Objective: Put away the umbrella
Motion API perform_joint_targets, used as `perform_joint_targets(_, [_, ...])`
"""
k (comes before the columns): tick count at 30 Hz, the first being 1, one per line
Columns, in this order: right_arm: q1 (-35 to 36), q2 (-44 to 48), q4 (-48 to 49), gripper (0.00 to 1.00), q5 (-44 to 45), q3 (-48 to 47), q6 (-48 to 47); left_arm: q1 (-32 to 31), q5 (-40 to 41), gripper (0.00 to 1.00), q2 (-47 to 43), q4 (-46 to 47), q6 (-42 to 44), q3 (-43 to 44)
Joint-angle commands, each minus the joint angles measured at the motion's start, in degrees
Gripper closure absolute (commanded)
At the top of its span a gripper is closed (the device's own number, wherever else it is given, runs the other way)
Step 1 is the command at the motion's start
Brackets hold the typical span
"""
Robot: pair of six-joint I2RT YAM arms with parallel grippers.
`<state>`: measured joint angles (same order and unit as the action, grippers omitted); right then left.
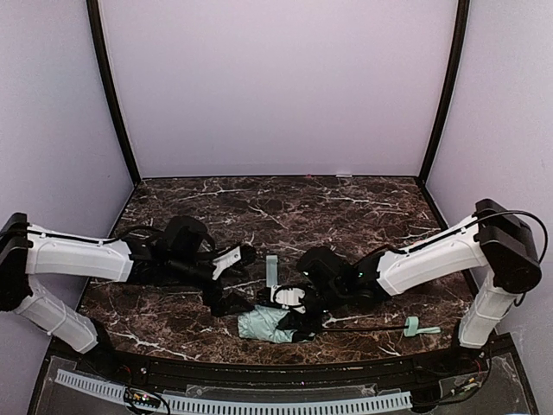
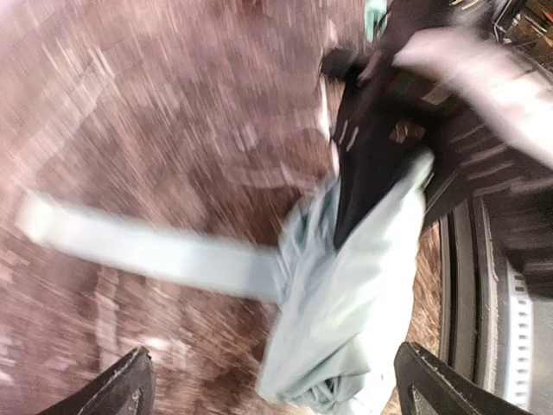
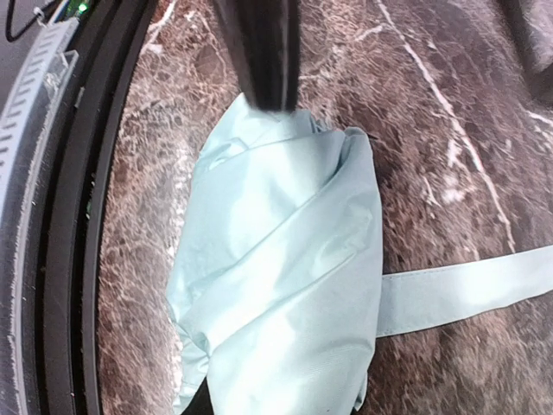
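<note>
The umbrella lies bundled on the table near its front edge. The left gripper is spread wide, view blurred. The right gripper shows 1 finger on fabric; the other hidden, grip indeterminate.

Left gripper is hanging with jaws spread wide. The bunched umbrella is lying just ahead between its fingers, so a straight drop is meeting fabric. Strap is trailing off to its left, and bare marble table is showing beyond that. Right arm is crowding in ahead-right. Edge rail is running close on its right, pinching that side. Right gripper is sitting over the bundle, finger touching fabric. Shaft and handle are running back beside its arm, barring the rail-side strip.
</note>
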<state>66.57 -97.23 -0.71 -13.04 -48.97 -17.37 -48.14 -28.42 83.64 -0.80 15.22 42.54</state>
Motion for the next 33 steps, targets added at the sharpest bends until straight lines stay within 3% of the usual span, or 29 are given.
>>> perform_joint_targets(1, [-2.1,-8.1,-14.6,0.86,-11.0,-1.8,1.6,-2.0,6.2,0.05,-10.5,16.9,8.2,-8.9])
perform_joint_targets(4, [-4.8,-11.9,-18.0,0.86,-17.2,-5.6,3.3,-7.0,12.8,0.16,-14.2,15.1,18.0,-12.3])
perform_joint_targets(6, [-6.3,-14.2,-19.2,0.86,-17.6,-6.9,4.2,-8.7,14.0,0.25,-14.8,12.8,20.7,-12.4])
perform_joint_targets(9, [-8.4,-17.4,-20.2,0.86,-19.7,-8.4,5.3,-11.3,15.1,0.31,-13.8,9.0,22.7,-11.6])
perform_joint_targets(14, [-10.4,-18.9,-21.0,0.85,-20.1,-10.1,5.5,-16.0,20.5,0.08,-7.8,8.3,22.4,-10.7])
perform_joint_targets(21, [-10.7,-21.1,-24.3,0.82,-20.6,-13.0,3.8,-17.2,36.9,0.01,8.5,8.4,19.0,-3.2])
perform_joint_targets(24, [-11.0,-21.8,-25.4,0.81,-21.1,-14.0,3.3,-17.3,36.6,0.01,11.7,5.4,18.3,-1.2])
perform_joint_targets(25, [-11.1,-21.9,-25.6,0.81,-20.9,-14.3,3.4,-17.3,35.9,0.04,12.4,3.7,18.1,-0.9])
perform_joint_targets(29, [-13.7,-19.8,-25.6,0.72,-20.7,-15.1,4.5,-17.3,31.9,0.29,14.3,-5.3,17.6,0.1])
perform_joint_targets(31, [-16.0,-17.0,-24.9,0.62,-21.1,-15.0,5.7,-17.3,30.0,0.40,15.1,-8.3,17.8,0.2])
perform_joint_targets(33, [-17.7,-13.9,-24.3,0.49,-20.5,-15.1,6.2,-17.2,28.8,0.61,16.2,-10.6,17.9,1.3])
